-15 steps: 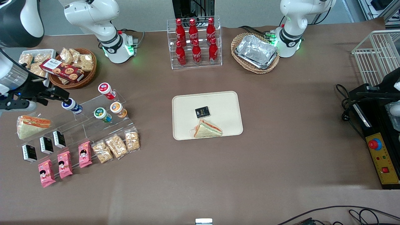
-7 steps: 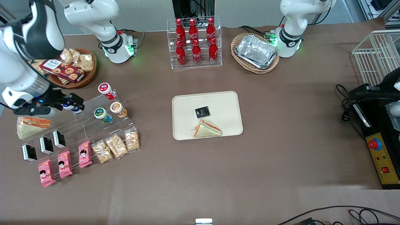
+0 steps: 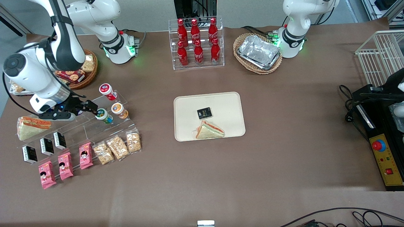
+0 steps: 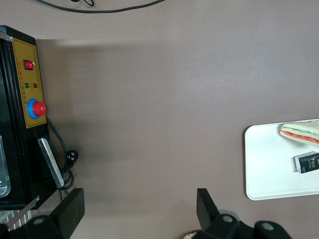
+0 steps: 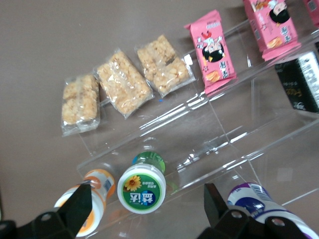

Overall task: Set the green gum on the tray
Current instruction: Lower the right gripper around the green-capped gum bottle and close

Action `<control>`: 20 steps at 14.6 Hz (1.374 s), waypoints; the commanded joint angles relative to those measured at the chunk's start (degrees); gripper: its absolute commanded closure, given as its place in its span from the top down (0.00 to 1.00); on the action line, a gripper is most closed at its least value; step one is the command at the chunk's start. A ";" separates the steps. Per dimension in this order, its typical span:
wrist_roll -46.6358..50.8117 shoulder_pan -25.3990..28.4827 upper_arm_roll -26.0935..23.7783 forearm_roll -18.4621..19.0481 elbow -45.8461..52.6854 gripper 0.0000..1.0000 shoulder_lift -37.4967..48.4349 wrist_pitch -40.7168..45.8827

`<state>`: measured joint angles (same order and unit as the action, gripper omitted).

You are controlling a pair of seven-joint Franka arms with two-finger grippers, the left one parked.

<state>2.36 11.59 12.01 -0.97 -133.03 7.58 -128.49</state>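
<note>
arm point(image 3: 47, 67): glossy white shells, black joint bands | end effector point(image 3: 90, 108): black | base: green light

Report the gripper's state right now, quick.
Gripper: open, holding nothing, its fingers still well above the green gum on the clear stepped stand, not closed on it.

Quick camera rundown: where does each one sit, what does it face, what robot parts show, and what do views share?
Front view: high, facing both arms, looking down on the table; the working arm's pincer hovers open above the green gum.
Left wrist view: on the parked arm, looking down at bare table and the tray; its own finger tips show.
Right wrist view: looks down past its fingers at the green gum.
Shared: the tray in front and left wrist; the gum in front and right wrist.
</note>
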 commanded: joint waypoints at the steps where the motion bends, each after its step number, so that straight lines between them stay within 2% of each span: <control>1: 0.54 0.18 0.03 0.97 -1.70 1.00 -2.91 -4.83; 16: 0.54 2.03 -0.05 1.84 -6.71 1.00 -5.47 -11.61; 18: 0.54 2.03 0.03 1.94 -6.80 0.94 -5.47 -11.61; 20: 0.54 2.03 -0.06 1.94 -6.80 0.75 -5.65 -11.70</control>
<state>2.34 13.41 11.80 -0.17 -138.97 1.55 -138.72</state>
